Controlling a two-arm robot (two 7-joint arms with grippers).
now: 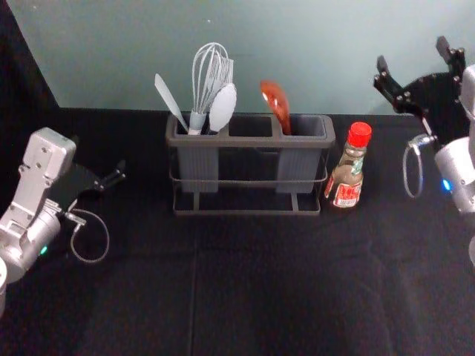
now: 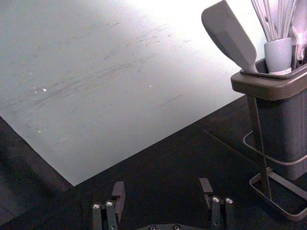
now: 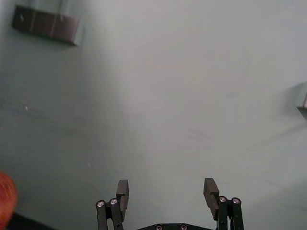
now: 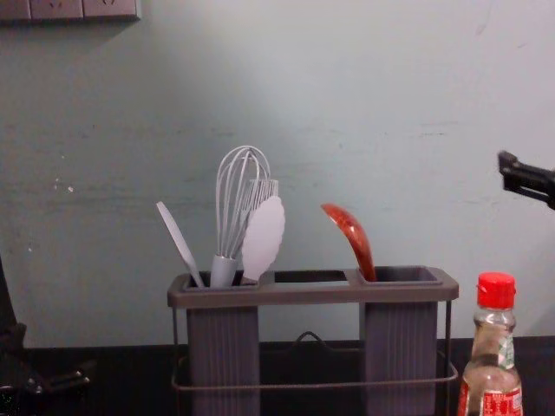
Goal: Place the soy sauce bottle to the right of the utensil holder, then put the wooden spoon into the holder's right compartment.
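Jaws stand wide: left gripper [image 2: 162, 186] left of utensil holder [image 1: 249, 141], right gripper [image 1: 412, 52] raised. Wooden spoon [image 1: 276, 101] leans in right compartment [image 1: 299, 163]; a low inward right-arm sweep could topple soy sauce bottle [image 1: 346, 176], just right of holder

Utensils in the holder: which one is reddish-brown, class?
The wooden spoon, alone in the holder's right compartment; the pale utensils share the left compartment.

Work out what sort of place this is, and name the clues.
Probably a robotics lab's mock kitchen: a utensil holder and soy sauce bottle stand on black cloth between the left gripper and right gripper.
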